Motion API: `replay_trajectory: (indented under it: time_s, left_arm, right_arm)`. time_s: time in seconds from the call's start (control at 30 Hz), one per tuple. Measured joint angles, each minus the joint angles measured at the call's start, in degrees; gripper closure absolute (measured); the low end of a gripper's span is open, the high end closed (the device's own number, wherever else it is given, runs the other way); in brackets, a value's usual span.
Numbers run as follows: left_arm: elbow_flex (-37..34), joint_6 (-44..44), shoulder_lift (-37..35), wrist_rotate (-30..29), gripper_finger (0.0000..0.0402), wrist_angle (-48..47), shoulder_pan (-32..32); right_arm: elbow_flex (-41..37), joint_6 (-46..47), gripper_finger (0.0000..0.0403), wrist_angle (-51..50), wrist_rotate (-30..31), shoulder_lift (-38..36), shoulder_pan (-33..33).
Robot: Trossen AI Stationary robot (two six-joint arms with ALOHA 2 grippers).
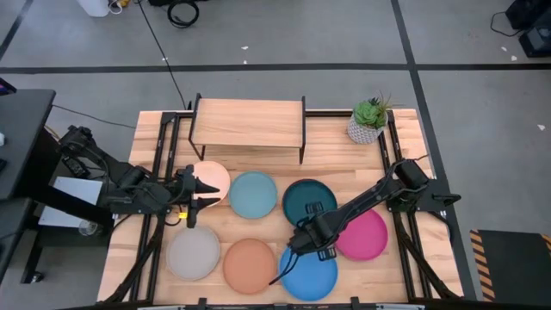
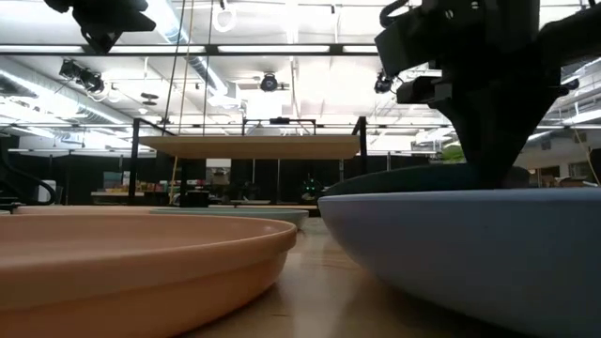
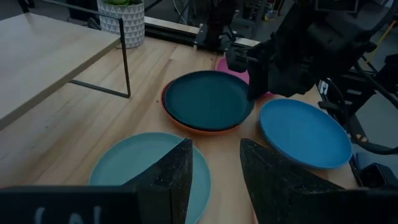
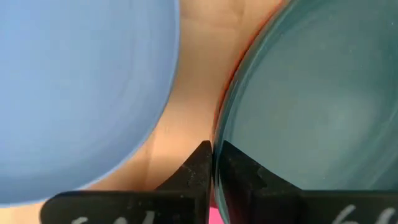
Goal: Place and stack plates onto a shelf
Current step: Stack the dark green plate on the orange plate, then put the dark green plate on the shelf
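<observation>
Right claw [image 4: 211,163] clenched on dark teal plate [image 1: 308,201] rim, frame centre. Left claw [image 1: 191,207] released over cream plate [image 1: 213,180]. Shelf [image 1: 248,122] upper centre, bare; all plates on counter [image 1: 151,138].

Eight round matte plates [image 1: 250,264], one wooden-topped black-legged shelf [image 1: 248,122], one potted green plant [image 1: 368,120], two dark robot arms [image 1: 370,201].

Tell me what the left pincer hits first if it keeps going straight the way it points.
Probably the dark teal plate or the right arm, beyond the light blue plate. Depth is unclear.
</observation>
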Motion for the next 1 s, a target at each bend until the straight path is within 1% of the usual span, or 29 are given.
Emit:
replay_trajectory:
  time_s: [0.13, 0.33, 0.4, 0.5, 0.6, 0.73, 0.87, 1.0]
  left_arm:
    - [0.0, 0.01, 0.11, 0.88, 0.026, -0.04, -0.02]
    - [0.0, -0.26, 0.2, 1.03, 0.026, -0.45, -0.07]
    - [0.0, -0.36, 0.2, 1.09, 0.026, -0.4, -0.09]
    - [0.0, -0.4, 0.2, 2.4, 0.026, -0.39, -0.09]
    - [0.0, -0.54, 0.22, 2.64, 0.026, -0.39, -0.1]
    - [0.0, -0.58, 0.22, 3.47, 0.026, -0.4, -0.28]
    - [0.0, -0.43, 0.22, 4.06, 0.026, -0.81, -0.28]
    - [0.0, -0.45, 0.22, 4.07, 0.026, -1.65, -0.28]
  right_arm:
    - [-0.01, 0.05, 0.0343, 0.65, -0.13, 0.1, -0.01]
    - [-0.01, 0.08, 0.0293, 0.7, -0.68, 0.1, -0.18]
    - [1.42, 0.88, 0.0279, -3.02, -1.49, 0.21, -0.22]
    - [5.38, 3.95, 0.0266, -11.03, -0.77, 0.19, -0.14]
    - [8.58, 6.07, 0.0262, -18.0, 0.79, -0.04, -0.11]
    - [9.66, 6.52, 0.0265, -23.85, -0.19, -0.93, -0.41]
    - [7.26, 6.06, 0.0273, -23.61, -0.2, -3.77, -1.27]
    - [1.57, 6.62, 0.0279, -20.66, -0.45, -8.71, -2.81]
